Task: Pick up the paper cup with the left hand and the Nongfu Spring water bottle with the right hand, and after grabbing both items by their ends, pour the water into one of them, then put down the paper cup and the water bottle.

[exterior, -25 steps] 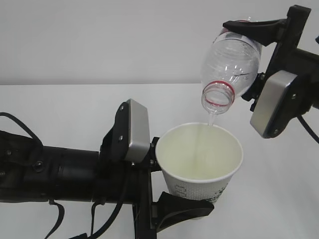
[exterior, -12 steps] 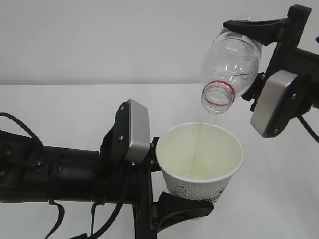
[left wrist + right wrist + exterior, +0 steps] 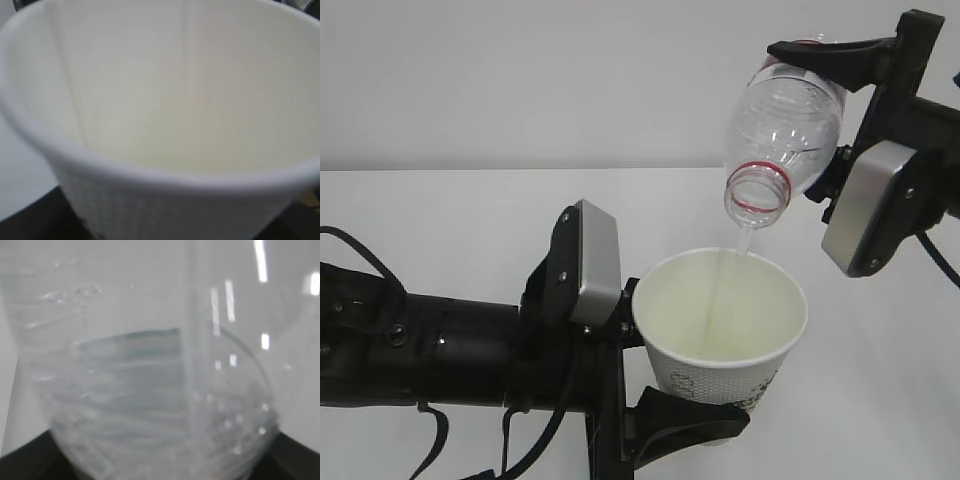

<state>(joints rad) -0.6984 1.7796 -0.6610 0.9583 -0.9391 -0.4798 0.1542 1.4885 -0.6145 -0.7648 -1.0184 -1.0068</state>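
The white paper cup (image 3: pixel 720 320) stands upright in mid-air, and my left gripper (image 3: pixel 705 385) is shut on its lower part; one black finger (image 3: pixel 685 425) shows under the base. Above and to the right, the clear Nongfu Spring water bottle (image 3: pixel 785 125) is tipped mouth-down, with its red neck ring over the cup's far rim. My right gripper (image 3: pixel 825 110) is shut on the bottle's body. A thin stream of water (image 3: pixel 744 240) falls from the mouth into the cup. The cup (image 3: pixel 165 100) fills the left wrist view. The bottle (image 3: pixel 160 390) fills the right wrist view.
The white table (image 3: pixel 450 220) stretches behind and below both arms, with a pale grey wall beyond it. A grey block (image 3: pixel 592 262) sits at the left wrist beside the cup. Another grey block (image 3: pixel 870 205) hangs just right of the bottle's neck.
Neither arm has moved, and the bottle keeps the same tilt. The thin stream keeps running into the cup.
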